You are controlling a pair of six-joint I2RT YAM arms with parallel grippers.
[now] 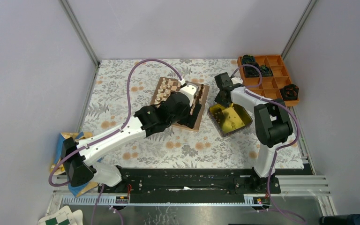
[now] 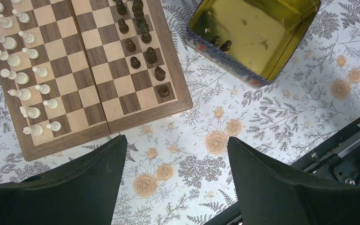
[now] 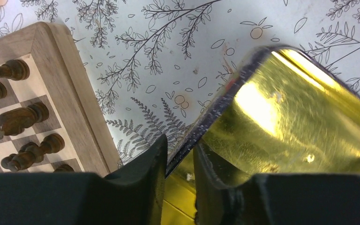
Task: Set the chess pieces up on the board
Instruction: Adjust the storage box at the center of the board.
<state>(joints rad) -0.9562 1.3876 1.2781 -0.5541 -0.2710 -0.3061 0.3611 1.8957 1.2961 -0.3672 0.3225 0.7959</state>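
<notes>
Lower centre: right gripper (image 3: 180,145) clamped on wall of shiny yellow square tin (image 3: 286,117); left gripper (image 2: 176,139) apart above floral tabletop (image 2: 286,117).

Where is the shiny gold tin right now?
In the top view, the gold tin sits on the flowery cloth just right of the chessboard, with the right gripper straddling its rim.

Smooth, satin-finished wooden board (image 2: 93,93). Turned wooden chess pieces (image 2: 14,60), dark ones with a slight sheen, pale ones matt. Tin (image 2: 262,33) of shiny golden metal, scuffed inside. Matt, floral-printed cloth (image 2: 262,122) underneath. Orange plastic tray (image 1: 275,61), smooth and matt.
</notes>
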